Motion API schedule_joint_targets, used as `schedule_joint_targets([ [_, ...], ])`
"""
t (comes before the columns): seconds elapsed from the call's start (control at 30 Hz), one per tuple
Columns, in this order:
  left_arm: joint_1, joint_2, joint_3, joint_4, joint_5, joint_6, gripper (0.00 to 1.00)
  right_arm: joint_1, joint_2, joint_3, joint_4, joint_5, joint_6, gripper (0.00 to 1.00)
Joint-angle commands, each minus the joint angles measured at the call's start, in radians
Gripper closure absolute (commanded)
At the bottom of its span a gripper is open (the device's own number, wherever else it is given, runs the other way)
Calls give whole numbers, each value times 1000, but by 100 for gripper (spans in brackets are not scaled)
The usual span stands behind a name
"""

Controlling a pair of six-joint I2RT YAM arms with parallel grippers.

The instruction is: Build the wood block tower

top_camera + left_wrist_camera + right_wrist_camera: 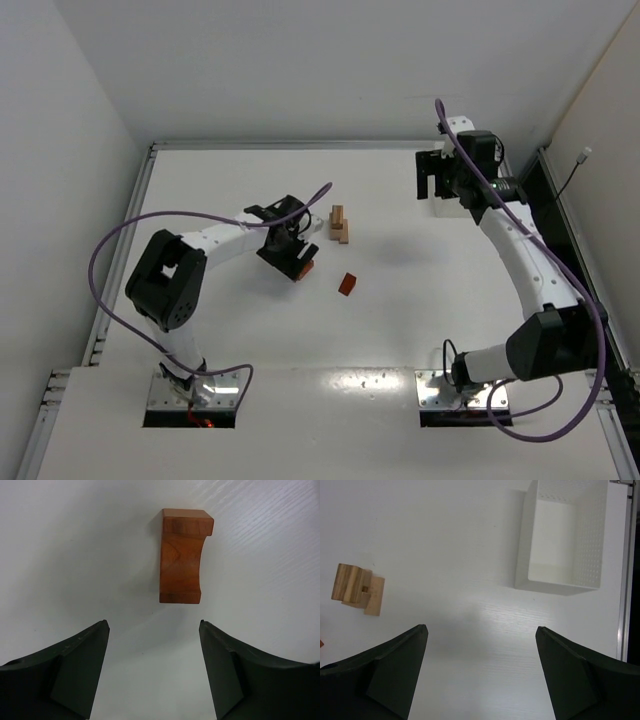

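The tower stands near the middle of the white worktop, slightly toward its far edge. It is a short stack of light tan wood blocks. From the right wrist camera the tower shows from above as a darker tan block, with a paler flat piece touching it on the side toward the worktop's right edge. How many blocks it holds I cannot tell.

The left gripper hangs just left of the tower, on its near side. Its 2 dark fingers stand well apart, with only bare worktop between them, so it has hold of nothing. Just ahead of the fingertips lies a reddish-brown block with 1 concave side, flat on the worktop and clear of both fingers.

In the overhead view an orange-red piece shows right at that gripper's tip. Whether it is that same block I cannot tell. A second reddish-brown block lies alone, toward the near edge from the tower and apart from it.

The right gripper is up near the far right corner, well apart from the tower. Its fingers are spread wide and carry nothing. A white perforated tray sits below it, close to the worktop's right edge.
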Motion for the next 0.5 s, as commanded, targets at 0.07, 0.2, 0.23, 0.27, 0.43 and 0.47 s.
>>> schedule_joint_targets([
  [0.07, -12, 44, 57, 38, 46, -15, 31, -32, -85, -29, 27, -20, -6, 13],
  [0.2, -12, 53, 76, 51, 60, -15, 31, -52, -76, -38, 16, -55, 3, 13],
  [0.23, -21, 53, 85, 51, 69, -24, 31, -63, -76, -38, 16, -67, 13, 13],
  [0.27, -21, 53, 85, 60, 69, -24, 31, -74, -76, -38, 16, -77, 23, 13],
  [0.43, -41, 79, 103, 60, 69, -24, 32, -103, -66, -49, 16, -98, 48, 13],
  [0.47, -41, 93, 112, 60, 69, -24, 33, -112, -66, -49, 16, -109, 48, 13],
])
